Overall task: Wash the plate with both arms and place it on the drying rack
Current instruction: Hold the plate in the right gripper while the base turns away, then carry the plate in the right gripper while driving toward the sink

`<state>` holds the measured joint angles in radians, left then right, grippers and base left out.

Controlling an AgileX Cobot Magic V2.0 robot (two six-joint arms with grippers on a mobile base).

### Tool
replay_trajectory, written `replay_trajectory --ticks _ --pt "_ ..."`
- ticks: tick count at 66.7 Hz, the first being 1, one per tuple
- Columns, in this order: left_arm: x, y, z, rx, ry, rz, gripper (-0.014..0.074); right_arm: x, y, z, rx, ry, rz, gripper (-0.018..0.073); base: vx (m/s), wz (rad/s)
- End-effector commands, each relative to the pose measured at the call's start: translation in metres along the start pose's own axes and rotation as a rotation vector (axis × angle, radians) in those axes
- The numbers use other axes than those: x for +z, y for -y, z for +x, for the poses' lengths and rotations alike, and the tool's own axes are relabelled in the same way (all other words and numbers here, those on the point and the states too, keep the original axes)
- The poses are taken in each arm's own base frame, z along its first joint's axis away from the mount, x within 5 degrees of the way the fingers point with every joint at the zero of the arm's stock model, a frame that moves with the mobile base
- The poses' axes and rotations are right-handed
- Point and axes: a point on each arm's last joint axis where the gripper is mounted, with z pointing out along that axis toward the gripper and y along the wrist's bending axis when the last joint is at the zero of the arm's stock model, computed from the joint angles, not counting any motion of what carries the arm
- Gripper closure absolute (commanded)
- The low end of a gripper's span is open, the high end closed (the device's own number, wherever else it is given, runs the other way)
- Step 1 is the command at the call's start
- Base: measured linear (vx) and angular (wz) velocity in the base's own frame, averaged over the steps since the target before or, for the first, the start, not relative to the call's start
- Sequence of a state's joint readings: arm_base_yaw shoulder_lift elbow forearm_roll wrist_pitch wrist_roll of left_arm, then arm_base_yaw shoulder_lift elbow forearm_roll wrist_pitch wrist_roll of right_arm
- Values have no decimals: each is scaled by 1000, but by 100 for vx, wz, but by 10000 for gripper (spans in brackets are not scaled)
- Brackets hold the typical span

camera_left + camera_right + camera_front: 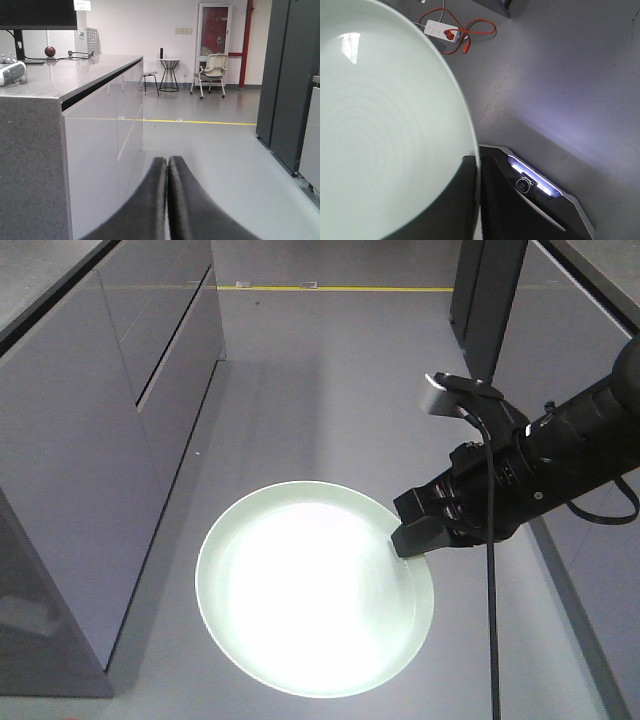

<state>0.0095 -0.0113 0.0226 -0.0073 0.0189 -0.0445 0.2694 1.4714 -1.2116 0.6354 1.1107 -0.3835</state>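
The right gripper (412, 537) is clamped on the rim of the plate (310, 610). Its fingers (455, 210) pinch the edge from both faces, so the whole disc hangs off that one hold and spreads away from the fingertips, out past them and to the arm's left. The plate is carried in the air over the floor (330, 390), touching nothing else. Being round, it has no long axis. Its broad face is turned up toward the front camera, steeply tilted, though strong glare washes out the middle and I cannot say for certain which face is uppermost. I judge it stiff, fairly light, glossy and breakable. An edge pinch on such a glaze is likely to slip or let the disc swing, more so once wet, so a second hold on the rim opposite the right gripper would steady it best. The left gripper (167, 195) has its fingers pressed together on nothing, well apart from the plate and aimed level across the room. Just to its left stands the grey surface (65, 75), and farther ahead of it a yellow line (210, 122) crosses the floor. Beyond the right gripper's fingertips a white power strip (440, 29) lies on the floor. No drying rack appears in any view.
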Motion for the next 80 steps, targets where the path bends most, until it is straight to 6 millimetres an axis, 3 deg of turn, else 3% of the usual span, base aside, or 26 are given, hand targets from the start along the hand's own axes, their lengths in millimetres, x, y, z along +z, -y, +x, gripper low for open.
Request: replay_trajectory --ticks 1,80 --pt "-3 1 -17 -12 114 9 603 -17 -12 -5 -25 85 -25 568 20 0" --pt "-3 1 -17 -12 114 9 603 -17 -12 -5 -25 85 -25 568 23 -3"
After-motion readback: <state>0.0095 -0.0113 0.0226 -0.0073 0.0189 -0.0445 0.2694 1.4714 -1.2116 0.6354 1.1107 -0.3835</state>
